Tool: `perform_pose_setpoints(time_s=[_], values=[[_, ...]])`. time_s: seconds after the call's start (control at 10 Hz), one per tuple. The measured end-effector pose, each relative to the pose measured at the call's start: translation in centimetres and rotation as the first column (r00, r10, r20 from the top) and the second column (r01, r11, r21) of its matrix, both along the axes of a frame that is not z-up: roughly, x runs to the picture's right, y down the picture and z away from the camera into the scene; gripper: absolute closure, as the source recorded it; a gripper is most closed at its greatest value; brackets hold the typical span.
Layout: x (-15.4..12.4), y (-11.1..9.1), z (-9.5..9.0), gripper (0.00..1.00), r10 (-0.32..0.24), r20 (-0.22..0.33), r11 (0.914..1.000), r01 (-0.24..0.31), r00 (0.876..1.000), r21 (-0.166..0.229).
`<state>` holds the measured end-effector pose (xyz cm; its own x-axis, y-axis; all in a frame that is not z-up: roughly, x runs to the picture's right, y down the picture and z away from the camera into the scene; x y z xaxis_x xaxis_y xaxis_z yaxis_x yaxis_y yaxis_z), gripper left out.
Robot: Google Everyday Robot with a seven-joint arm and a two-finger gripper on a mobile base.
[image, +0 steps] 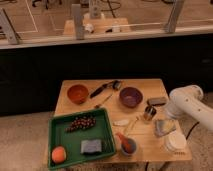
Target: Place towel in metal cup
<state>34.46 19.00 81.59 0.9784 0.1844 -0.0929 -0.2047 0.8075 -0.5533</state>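
Observation:
The towel [164,127], a small grey-blue cloth, lies crumpled on the wooden table [150,150] near its right edge. Just left of and behind it stands the metal cup [149,112], small, shiny and upright. My white arm [192,106] reaches in from the right. Its gripper [167,118] hangs low over the towel's far edge, to the right of the cup. The gripper is open and holds nothing that I can see; the arm's end hides most of it.
A white lidded jar [175,142] stands in front of the towel. A blue-grey cup [127,145] holds an orange utensil. A purple bowl [131,96], an orange bowl [77,93] and a black brush [105,88] sit behind. A green tray [56,131] holds grapes, a sponge and an orange.

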Motion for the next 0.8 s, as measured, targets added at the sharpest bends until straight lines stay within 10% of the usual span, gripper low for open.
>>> perform_pose_setpoints(time_s=[0.4, 0.8], values=[[0.4, 2.3, 1.2, 0.21, -0.002, -0.015, 0.9996, 0.002, 1.0, -0.03], [0.6, 3.7, 1.7, 0.57, 0.004, -0.015, 0.9987, -0.005, 1.0, -0.051]])
